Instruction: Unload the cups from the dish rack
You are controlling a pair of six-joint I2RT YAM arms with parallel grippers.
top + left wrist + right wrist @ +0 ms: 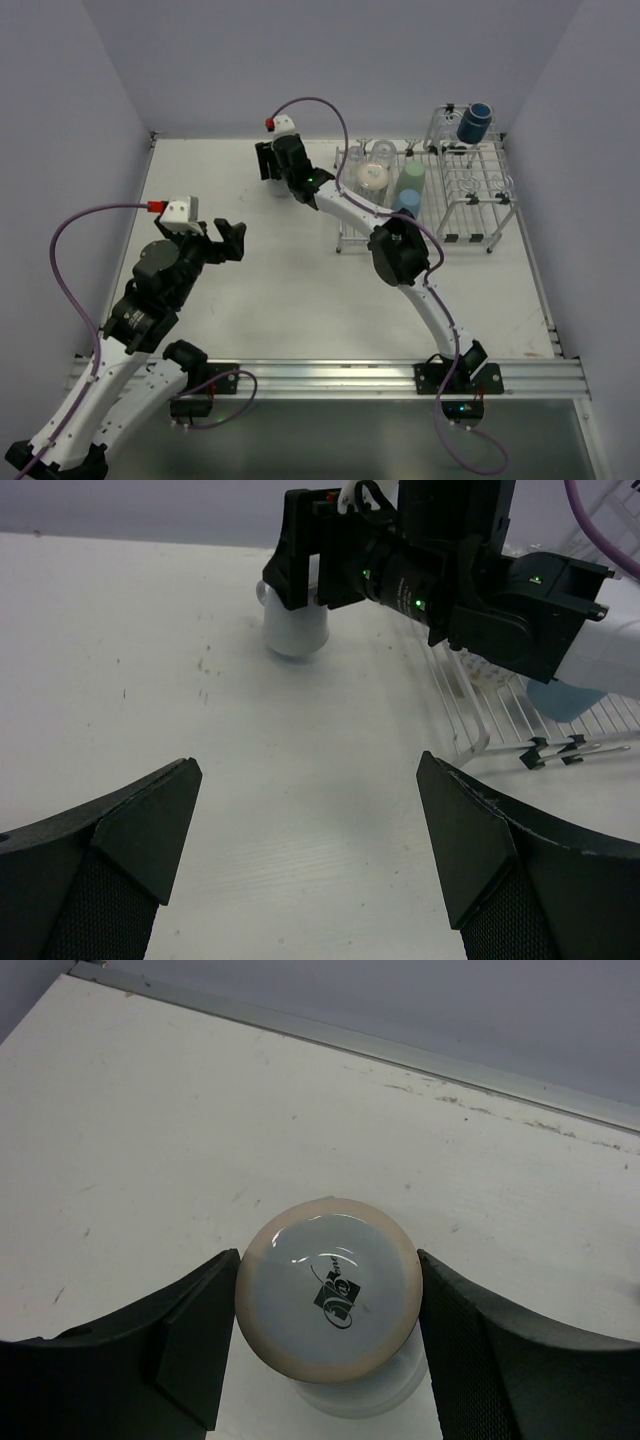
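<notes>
A whitish mug [328, 1285] stands upside down at the table surface, left of the dish rack [470, 195]. My right gripper [325, 1300] is shut on the mug, one finger against each side; the left wrist view shows the same mug [295, 632] under that gripper [300, 575]. In the rack stay clear glasses [380, 155], a pale green tumbler [412, 178], a light blue tumbler [405, 203] and a navy mug [476, 122] in the raised basket. My left gripper [225, 240] hovers open over bare table at the left, holding nothing.
The right arm [400, 250] stretches diagonally across the table in front of the rack's left end. The rack's wire edge [480, 710] lies right of the left gripper's line of sight. Grey walls close the table at the back and both sides.
</notes>
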